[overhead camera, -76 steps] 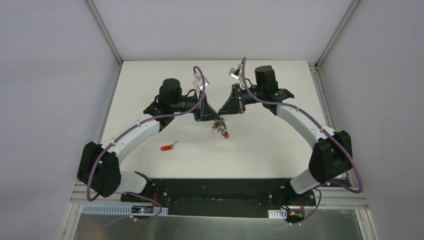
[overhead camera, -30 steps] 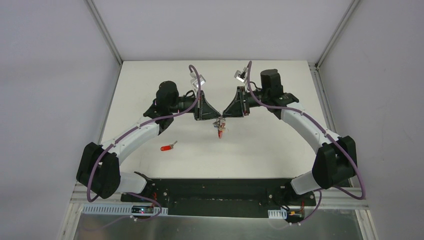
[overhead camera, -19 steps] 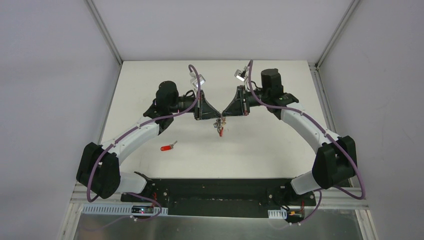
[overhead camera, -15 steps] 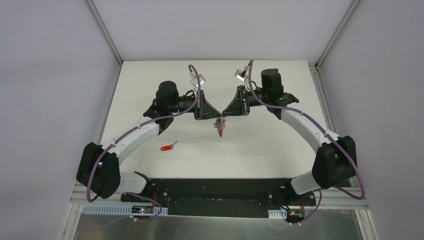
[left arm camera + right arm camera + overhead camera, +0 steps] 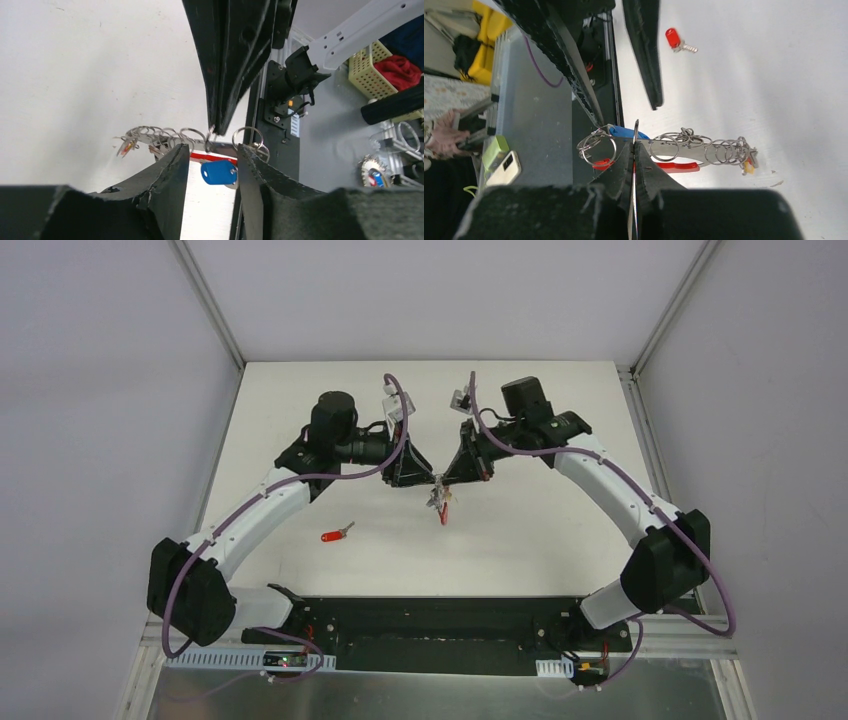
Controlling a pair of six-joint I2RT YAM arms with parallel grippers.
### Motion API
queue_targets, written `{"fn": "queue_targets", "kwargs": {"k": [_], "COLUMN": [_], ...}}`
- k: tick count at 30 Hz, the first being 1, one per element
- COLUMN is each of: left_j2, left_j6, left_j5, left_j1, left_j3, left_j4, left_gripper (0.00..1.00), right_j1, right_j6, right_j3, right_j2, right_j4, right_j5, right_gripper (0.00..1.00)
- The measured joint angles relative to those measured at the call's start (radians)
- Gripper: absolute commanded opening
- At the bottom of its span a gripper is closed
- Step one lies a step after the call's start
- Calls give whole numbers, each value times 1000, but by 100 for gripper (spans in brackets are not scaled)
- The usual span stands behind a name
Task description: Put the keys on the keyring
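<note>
The keyring [image 5: 441, 504], a row of grey metal rings on a red band, hangs above the table between the two grippers. My right gripper [image 5: 634, 149] is shut on a thin ring of the keyring [image 5: 704, 150], with the red band [image 5: 680, 167] below it. A blue-headed key [image 5: 219, 172] hangs on the bunch. My left gripper [image 5: 212, 157] is open, its fingers on either side of the blue key, just short of the rings [image 5: 165, 135]. A red-headed key [image 5: 336, 534] lies loose on the table to the left and also shows in the right wrist view [image 5: 672, 37].
The white table [image 5: 540, 530] is walled on three sides by grey panels. The black base rail [image 5: 430, 625] with both arm mounts runs along the near edge. Both arms arch inward and their grippers [image 5: 432, 478] meet tip to tip at mid-table.
Both grippers have shifted a little and turned slightly at mid-table. The hanging keyring has swung and settled a little lower. The red-headed key has not moved.
</note>
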Motion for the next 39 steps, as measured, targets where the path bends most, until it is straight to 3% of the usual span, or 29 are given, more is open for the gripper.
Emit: {"fn": "queue_targets", "kwargs": {"k": [10,22,34,39], "left_j2": [23,27,50,55], "left_j6": [128,146,164,180], "left_j5": [21,72,80,80], "left_j1": [-1,-6,-37,-49], "left_j3": [74,22,21,21], "left_j4": [-152,-142,-136,-137], "left_gripper": [35,33,22,11], "right_j1": [105,105,105,105], "right_j6": [-162,-174,-176,-176], "right_j3": [34,34,34,34], "right_j2": [23,27,31,31], "right_j4": [-192,-199,-199,-199], "right_j5": [94,92,88,87], "right_gripper": [0,0,0,0]}}
